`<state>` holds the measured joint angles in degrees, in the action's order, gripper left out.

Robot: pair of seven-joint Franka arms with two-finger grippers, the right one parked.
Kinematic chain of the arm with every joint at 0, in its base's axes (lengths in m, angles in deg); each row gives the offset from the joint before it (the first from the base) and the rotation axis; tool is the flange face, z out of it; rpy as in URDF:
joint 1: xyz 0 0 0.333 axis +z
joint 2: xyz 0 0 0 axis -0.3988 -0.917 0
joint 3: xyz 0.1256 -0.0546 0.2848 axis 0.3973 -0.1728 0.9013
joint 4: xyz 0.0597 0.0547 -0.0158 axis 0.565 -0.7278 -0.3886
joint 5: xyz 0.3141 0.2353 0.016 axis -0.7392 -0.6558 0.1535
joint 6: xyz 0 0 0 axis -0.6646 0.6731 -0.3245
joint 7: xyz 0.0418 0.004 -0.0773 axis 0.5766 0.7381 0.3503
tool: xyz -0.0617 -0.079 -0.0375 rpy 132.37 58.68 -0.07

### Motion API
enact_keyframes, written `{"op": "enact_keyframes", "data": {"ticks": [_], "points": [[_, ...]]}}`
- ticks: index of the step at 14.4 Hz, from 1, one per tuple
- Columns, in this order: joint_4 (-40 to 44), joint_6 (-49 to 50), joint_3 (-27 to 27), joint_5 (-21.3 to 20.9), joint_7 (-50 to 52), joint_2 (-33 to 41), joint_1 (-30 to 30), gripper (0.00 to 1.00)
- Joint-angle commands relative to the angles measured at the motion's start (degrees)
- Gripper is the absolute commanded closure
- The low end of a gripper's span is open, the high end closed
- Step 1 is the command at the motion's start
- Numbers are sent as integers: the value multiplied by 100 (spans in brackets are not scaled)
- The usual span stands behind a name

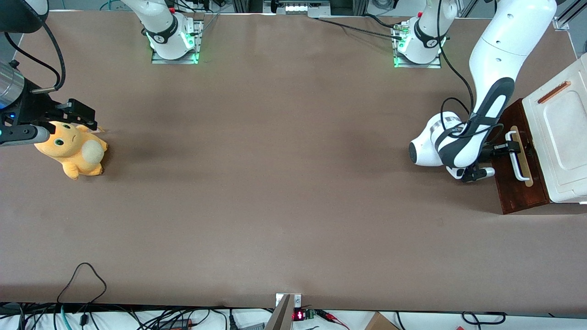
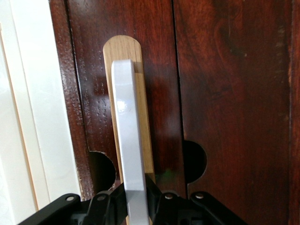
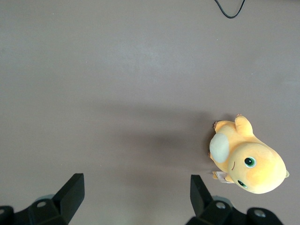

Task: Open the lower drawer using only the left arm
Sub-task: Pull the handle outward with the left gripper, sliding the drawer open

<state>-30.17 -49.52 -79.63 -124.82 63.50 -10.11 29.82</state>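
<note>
White bar handle [image 2: 129,140] on lower drawer [image 1: 516,183], right of frame: rigid, glossy, likely slippery. Tool [image 2: 136,206] clamped around it; pull mid-bar, straight out.

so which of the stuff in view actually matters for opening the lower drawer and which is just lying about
Part of the job:
- lower drawer, dark reddish-brown front
- its white bar handle on the pale wood strip
- left arm, its pincer at the handle, a finger on each side of the bar

Just lying about:
- orange plush toy, toward the parked arm's end of the table
- white cabinet top, above the drawer
</note>
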Motion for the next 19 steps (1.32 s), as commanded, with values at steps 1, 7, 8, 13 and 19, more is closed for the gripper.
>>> {"op": "enact_keyframes", "data": {"ticks": [1,7,8,13,19], "points": [[149,-44,-399,5,-103,45,-60,100],[244,-44,-961,251,-103,28,-359,100],[254,-44,-971,295,-112,28,-376,100],[254,-44,-971,331,-244,28,-394,100],[254,-298,-971,331,-683,177,-306,0]]}}
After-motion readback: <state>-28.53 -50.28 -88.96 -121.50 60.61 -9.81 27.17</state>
